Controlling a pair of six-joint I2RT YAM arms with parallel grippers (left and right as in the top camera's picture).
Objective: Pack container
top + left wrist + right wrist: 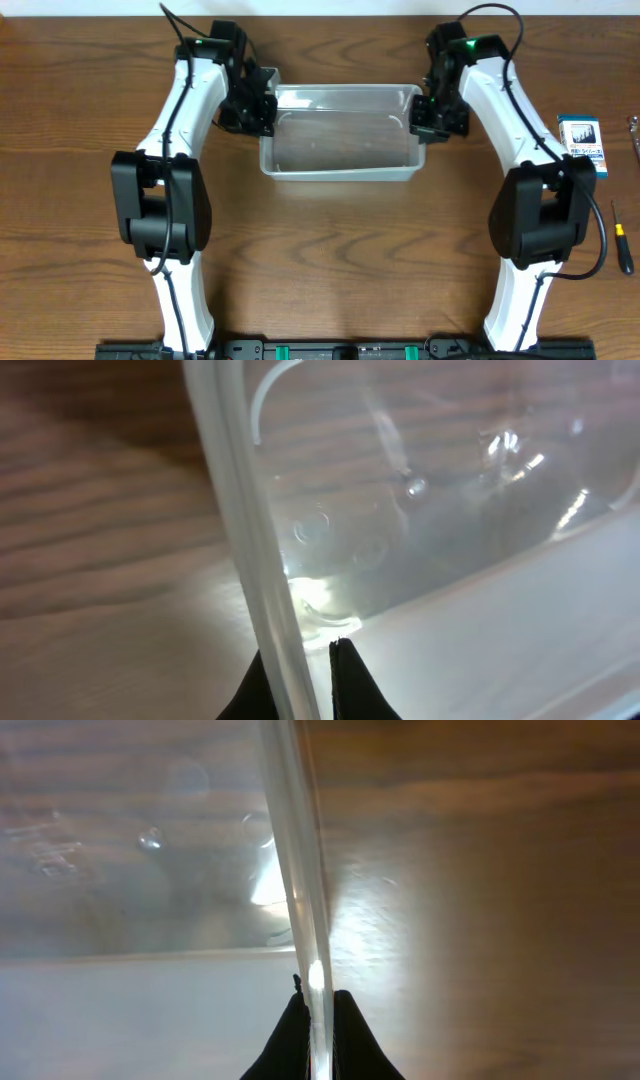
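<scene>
- Dark brown wooden table, wavy grain running side to side, filling the overhead view.
- Black rail along the near edge.
- Soft light from above; pale sheen on the wood in both wrist views.

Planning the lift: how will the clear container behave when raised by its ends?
Probably light: the container is empty, thin clear plastic. Its walls may flex, since the left claw and right claw pinch only the thin end walls. Glossy plastic could slip.
</scene>
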